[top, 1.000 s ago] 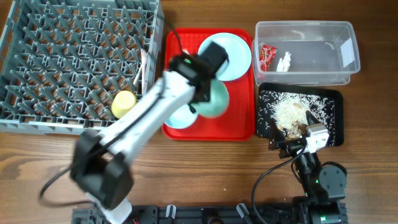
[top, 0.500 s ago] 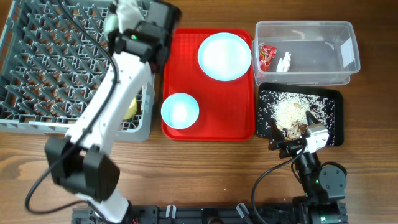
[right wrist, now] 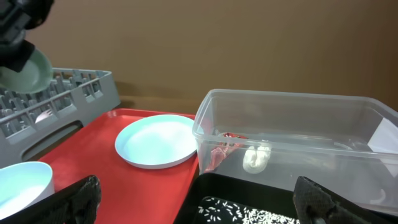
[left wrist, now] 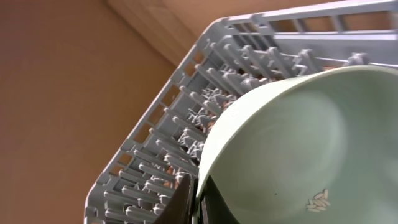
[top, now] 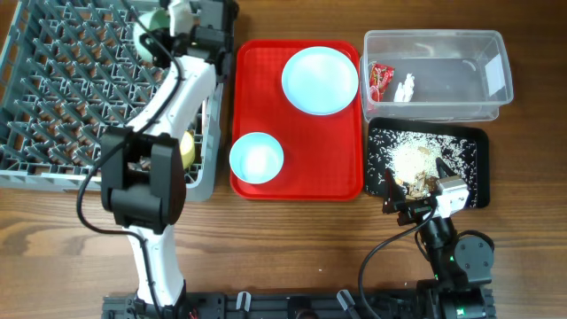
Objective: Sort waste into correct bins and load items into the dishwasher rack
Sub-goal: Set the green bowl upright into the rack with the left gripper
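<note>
My left gripper (top: 166, 25) is shut on the rim of a pale green bowl (top: 146, 25) and holds it tilted over the far part of the grey dishwasher rack (top: 80, 89). The left wrist view shows the jaws (left wrist: 198, 193) pinching the bowl (left wrist: 280, 143), which has a few rice grains inside. The round plate (top: 320, 81) and the second bowl (top: 256, 158) sit on the red tray (top: 297, 182). The yellow cup (top: 186, 149) lies in the rack, partly hidden by my arm. My right gripper (top: 416, 206) is open and empty at the black tray's near edge.
The clear tub (top: 483, 106) holds the red wrapper (top: 381, 78) and white bits (top: 406, 87). The black tray (top: 469, 146) holds rice crumbs and brown scraps (top: 416, 164). The right wrist view shows the tub (right wrist: 280, 94), the plate (right wrist: 158, 140) and the open jaws (right wrist: 199, 199).
My left arm has swung the bowl from over the red tray leftward and away, to above the rack's far side. The right arm has not moved.
</note>
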You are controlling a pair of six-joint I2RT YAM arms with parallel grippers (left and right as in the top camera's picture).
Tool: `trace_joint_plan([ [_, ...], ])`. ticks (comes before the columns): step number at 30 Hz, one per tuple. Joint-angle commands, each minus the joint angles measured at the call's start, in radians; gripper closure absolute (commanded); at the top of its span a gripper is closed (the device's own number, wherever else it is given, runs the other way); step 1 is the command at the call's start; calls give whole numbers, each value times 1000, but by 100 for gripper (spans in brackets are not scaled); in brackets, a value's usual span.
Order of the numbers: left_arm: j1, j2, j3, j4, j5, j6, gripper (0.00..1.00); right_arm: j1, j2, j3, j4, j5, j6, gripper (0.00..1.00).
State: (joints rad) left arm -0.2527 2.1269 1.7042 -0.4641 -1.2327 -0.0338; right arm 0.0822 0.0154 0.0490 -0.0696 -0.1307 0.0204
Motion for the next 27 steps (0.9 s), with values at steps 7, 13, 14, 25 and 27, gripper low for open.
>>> trace_joint_plan([
  [7,-28,68,2,-5,-14,38,93,-5,-11,-10,5,-8,-14,0],
  [13,-94,68,2,-3,-19,82,81,-5,-11,-10,5,-8,-14,0],
  [14,-107,68,2,-3,-22,83,81,-5,-11,-10,5,-8,-14,0],
  [25,-93,65,2,19,-124,113,96,-5,-11,-10,5,-8,-14,0],
  [27,-92,63,2,19,-124,113,96,-5,-11,-10,5,-8,-14,0],
])
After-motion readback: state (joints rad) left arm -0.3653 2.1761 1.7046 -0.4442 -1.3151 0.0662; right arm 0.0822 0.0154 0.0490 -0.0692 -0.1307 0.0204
